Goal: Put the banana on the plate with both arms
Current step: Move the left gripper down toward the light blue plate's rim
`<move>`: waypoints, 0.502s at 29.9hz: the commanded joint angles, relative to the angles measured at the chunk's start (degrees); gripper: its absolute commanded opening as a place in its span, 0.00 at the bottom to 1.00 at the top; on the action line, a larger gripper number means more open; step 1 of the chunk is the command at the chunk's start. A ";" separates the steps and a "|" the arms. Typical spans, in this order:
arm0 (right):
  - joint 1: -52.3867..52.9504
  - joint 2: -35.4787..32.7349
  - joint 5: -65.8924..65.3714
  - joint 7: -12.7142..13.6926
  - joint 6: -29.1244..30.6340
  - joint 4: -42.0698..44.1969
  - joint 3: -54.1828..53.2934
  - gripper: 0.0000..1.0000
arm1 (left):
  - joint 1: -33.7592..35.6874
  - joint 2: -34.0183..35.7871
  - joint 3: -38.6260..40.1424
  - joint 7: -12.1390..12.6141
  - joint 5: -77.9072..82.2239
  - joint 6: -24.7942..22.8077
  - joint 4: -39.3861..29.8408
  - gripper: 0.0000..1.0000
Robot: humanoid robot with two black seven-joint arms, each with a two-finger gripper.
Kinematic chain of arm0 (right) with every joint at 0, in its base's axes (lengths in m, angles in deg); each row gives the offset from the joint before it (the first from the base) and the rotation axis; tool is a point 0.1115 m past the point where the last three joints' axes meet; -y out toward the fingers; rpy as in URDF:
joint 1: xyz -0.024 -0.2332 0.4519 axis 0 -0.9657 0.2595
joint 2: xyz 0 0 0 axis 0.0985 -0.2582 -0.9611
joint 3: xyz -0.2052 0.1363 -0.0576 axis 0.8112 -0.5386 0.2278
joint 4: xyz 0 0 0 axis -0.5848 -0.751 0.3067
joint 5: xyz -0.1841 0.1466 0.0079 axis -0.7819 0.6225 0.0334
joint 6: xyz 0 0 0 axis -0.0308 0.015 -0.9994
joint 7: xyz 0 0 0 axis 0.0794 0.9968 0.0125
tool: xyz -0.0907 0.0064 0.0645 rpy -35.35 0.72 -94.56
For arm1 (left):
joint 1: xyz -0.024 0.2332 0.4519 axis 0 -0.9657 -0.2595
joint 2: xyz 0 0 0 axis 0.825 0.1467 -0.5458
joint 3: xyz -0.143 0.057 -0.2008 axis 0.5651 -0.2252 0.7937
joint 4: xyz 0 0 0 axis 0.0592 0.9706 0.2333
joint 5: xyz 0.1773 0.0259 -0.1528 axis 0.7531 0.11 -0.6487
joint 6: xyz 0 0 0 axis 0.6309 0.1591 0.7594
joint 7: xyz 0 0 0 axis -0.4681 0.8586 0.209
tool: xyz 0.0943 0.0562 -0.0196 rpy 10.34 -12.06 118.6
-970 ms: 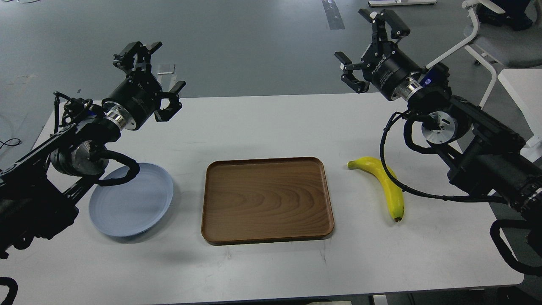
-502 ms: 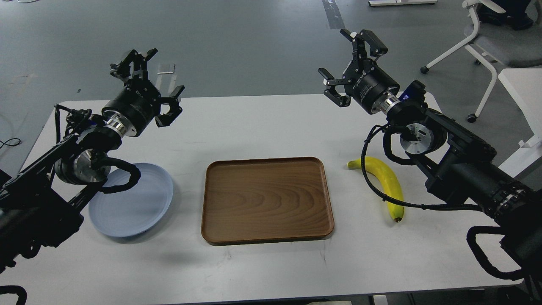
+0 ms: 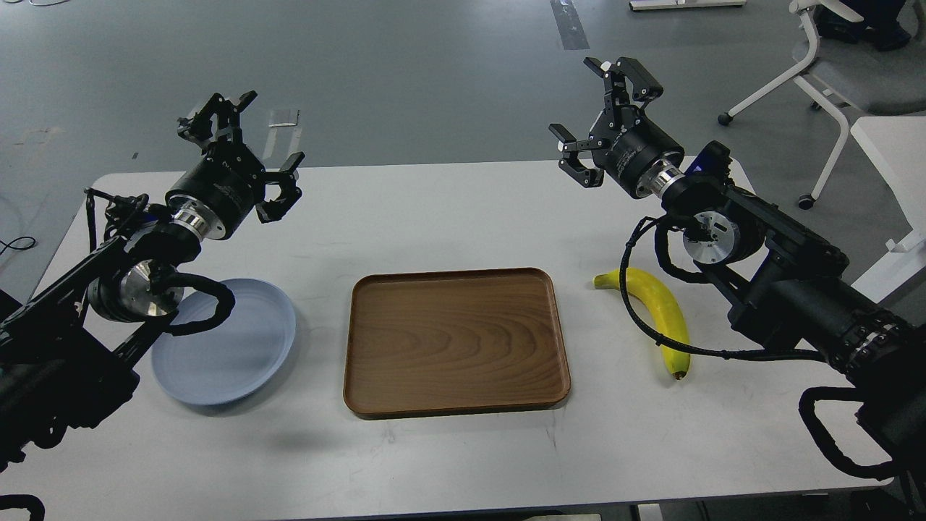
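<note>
The yellow banana (image 3: pixel 662 311) lies on the white table right of the wooden tray, stem end toward the tray, dark tip toward me; a black cable crosses it. The pale blue-grey plate (image 3: pixel 231 347) sits at the left, partly hidden by my left arm. My left gripper (image 3: pixel 242 155) is open and empty, raised above the table's far left, beyond the plate. My right gripper (image 3: pixel 604 119) is open and empty, raised above the table's far edge, well beyond the banana.
A rectangular brown wooden tray (image 3: pixel 457 341) lies in the middle of the table (image 3: pixel 463 449). A white office chair (image 3: pixel 832 65) stands on the floor at the far right. A second white table edge (image 3: pixel 893 159) shows at the right.
</note>
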 commanded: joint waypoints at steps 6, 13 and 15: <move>-0.12 -0.22 0.00 0.34 0.09 -0.27 0.04 1.00 | 0.12 0.55 -0.01 0.00 0.00 0.00 0.25 0.98; -0.21 0.13 0.00 0.78 0.09 -0.53 0.21 1.00 | 0.82 0.63 0.08 0.00 0.00 0.09 1.13 0.98; -0.12 0.22 0.00 0.87 0.09 -0.53 0.30 1.00 | 0.82 0.63 0.08 0.00 0.09 0.09 1.22 0.98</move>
